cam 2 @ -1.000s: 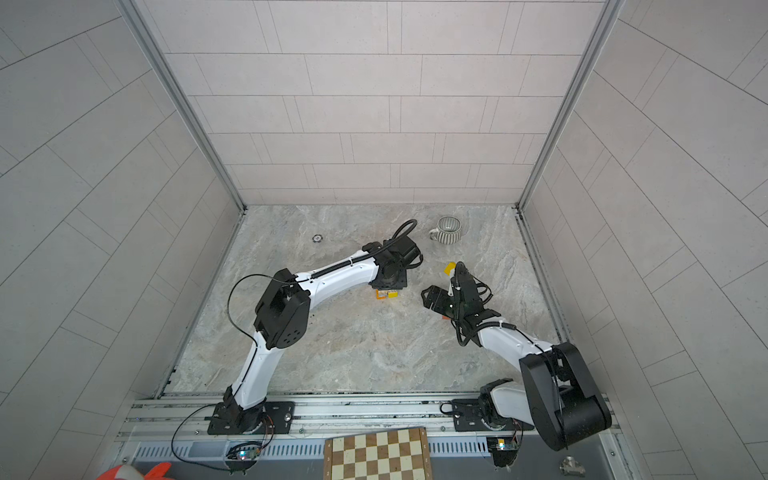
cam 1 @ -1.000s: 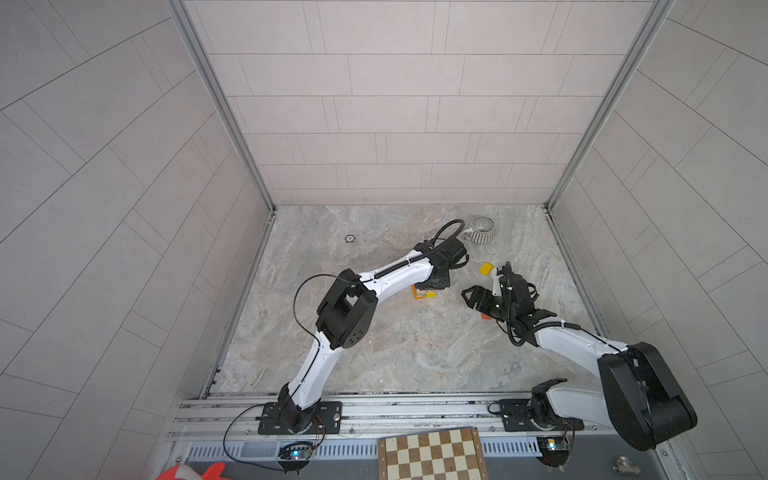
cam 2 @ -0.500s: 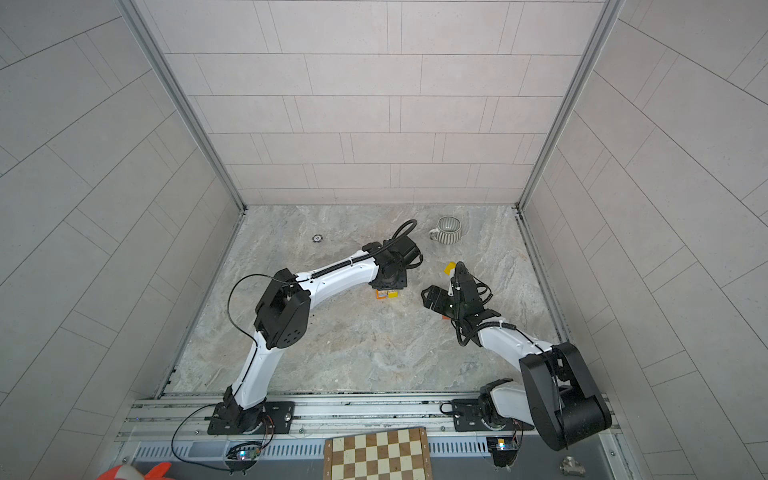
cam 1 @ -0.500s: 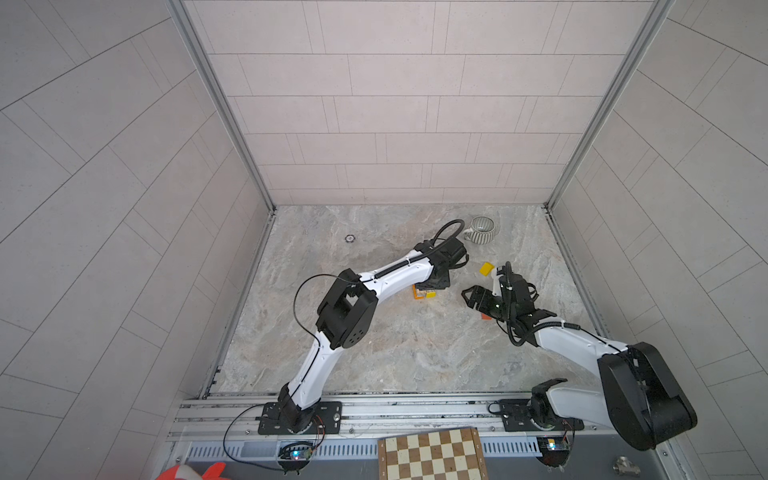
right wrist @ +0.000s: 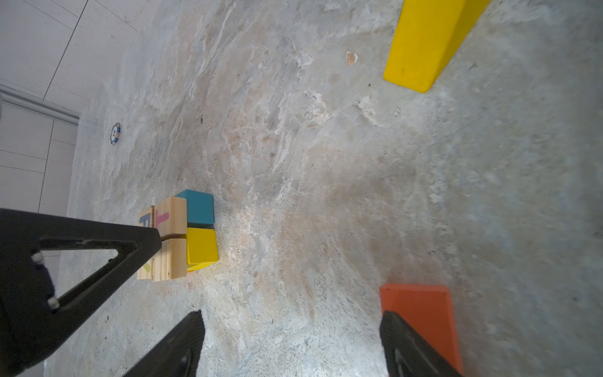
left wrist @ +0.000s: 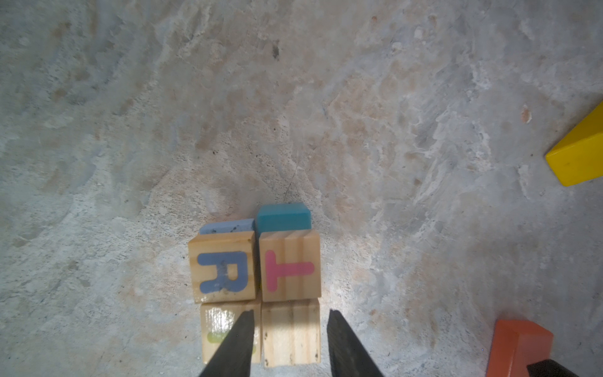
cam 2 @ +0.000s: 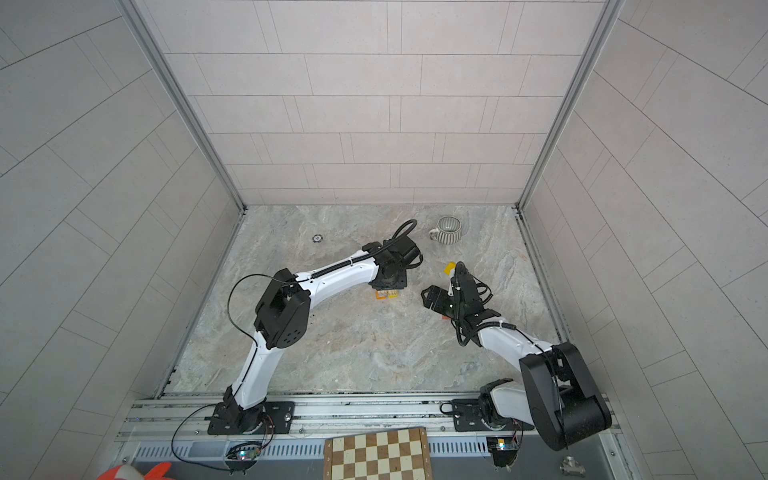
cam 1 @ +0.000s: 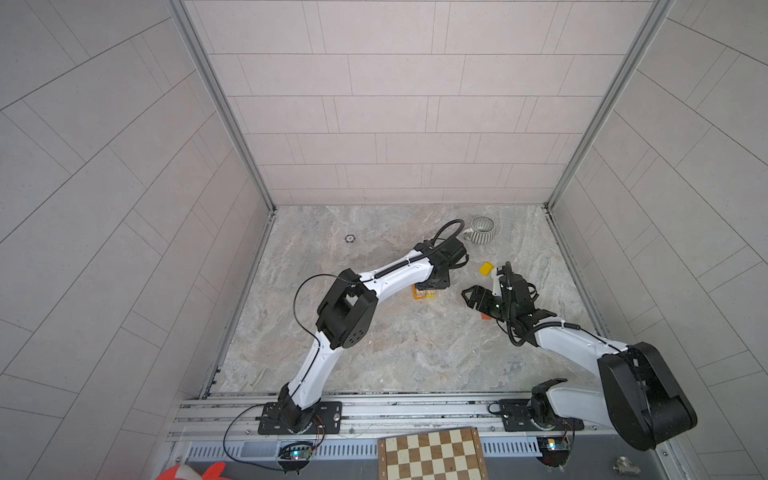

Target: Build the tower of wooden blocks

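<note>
The tower is a compact stack: natural wood cubes on top, printed R and T, with a teal block and a yellow block beneath. My left gripper is open and straddles a plain cube on top, with a gap beside one finger. In both top views the left wrist hides most of the tower. My right gripper is open over bare floor, to the tower's right. An orange block lies beside one finger. A loose yellow block lies farther back.
A grey-striped mug stands at the back right of the stone floor. A small round disc lies at the back left. A checkered chessboard sits outside the front rail. Tiled walls close three sides.
The left gripper's jaws have widened around the plain top cube. Neither arm has visibly shifted, but the plain cube now rests on the yellow block.
</note>
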